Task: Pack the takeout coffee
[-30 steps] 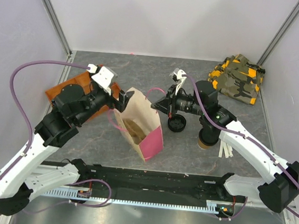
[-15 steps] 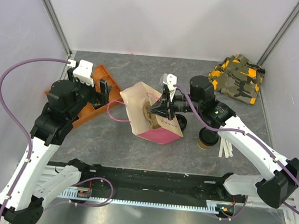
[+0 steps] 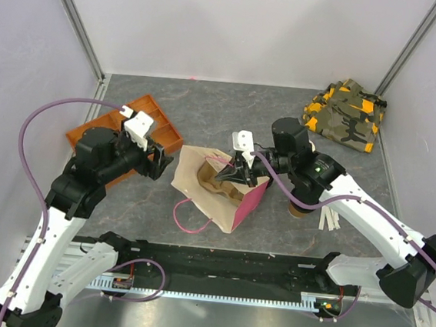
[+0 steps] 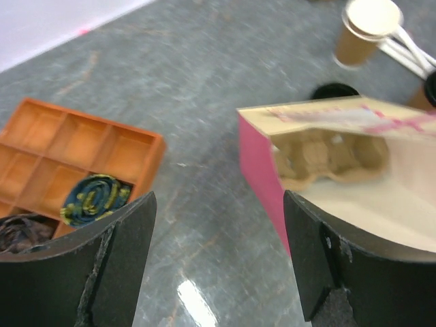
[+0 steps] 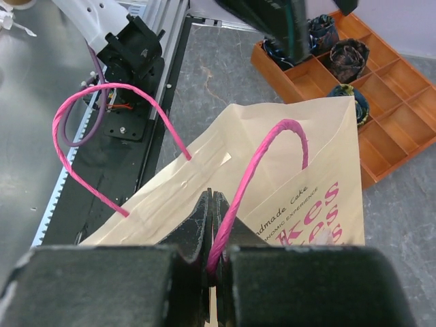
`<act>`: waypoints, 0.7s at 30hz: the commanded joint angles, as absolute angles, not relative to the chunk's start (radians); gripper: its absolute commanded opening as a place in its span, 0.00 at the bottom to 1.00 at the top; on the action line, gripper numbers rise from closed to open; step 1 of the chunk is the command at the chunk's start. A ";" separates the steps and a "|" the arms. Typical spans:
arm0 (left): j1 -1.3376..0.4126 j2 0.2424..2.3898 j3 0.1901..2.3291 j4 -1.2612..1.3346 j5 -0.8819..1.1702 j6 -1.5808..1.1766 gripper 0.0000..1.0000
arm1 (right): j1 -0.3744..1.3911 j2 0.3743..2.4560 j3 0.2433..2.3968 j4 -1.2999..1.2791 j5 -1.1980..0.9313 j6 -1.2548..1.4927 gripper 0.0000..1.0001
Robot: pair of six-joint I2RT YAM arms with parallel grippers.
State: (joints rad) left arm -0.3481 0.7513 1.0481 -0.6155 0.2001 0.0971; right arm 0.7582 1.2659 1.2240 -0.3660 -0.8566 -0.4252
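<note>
The takeout coffee (image 3: 298, 211) stands by the right arm, which hides its lid. In the left wrist view the takeout coffee (image 4: 422, 97) is a tan and black sliver cut by the right edge. A tan paper bag (image 3: 201, 179) with pink sides stands upright mid-table, its mouth facing up and a pulp cup carrier (image 4: 327, 158) inside. My right gripper (image 5: 216, 231) is shut on the bag's pink handle (image 5: 262, 160). My left gripper (image 4: 218, 259) hangs open just left of the bag, holding nothing.
An orange compartment tray (image 3: 156, 119) with rolled cloths sits at the left. A camouflage cloth (image 3: 346, 114) lies at the back right. A lidless tan cup (image 4: 364, 30), white utensils (image 3: 327, 219) and a loose black lid (image 4: 334, 90) lie beyond the bag.
The bag has turned but is still upright. The right gripper turned it by the handle. The left gripper left the bag's rim, swung back, then returned beside it.
</note>
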 commanded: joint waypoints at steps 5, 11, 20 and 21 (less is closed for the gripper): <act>-0.344 0.687 1.135 -0.802 0.433 0.198 0.83 | 0.761 1.242 1.302 -0.370 -0.914 -0.483 0.00; -0.344 0.747 1.229 -0.877 0.480 0.198 0.79 | 0.761 1.249 1.342 -0.371 -0.986 -0.434 0.00; -0.342 0.781 1.284 -0.897 0.498 0.219 0.78 | 0.761 1.250 1.328 -0.465 -1.015 -0.609 0.00; -0.344 0.782 1.284 -0.903 0.550 0.282 0.78 | 0.761 1.261 1.338 -0.491 -1.020 -0.674 0.00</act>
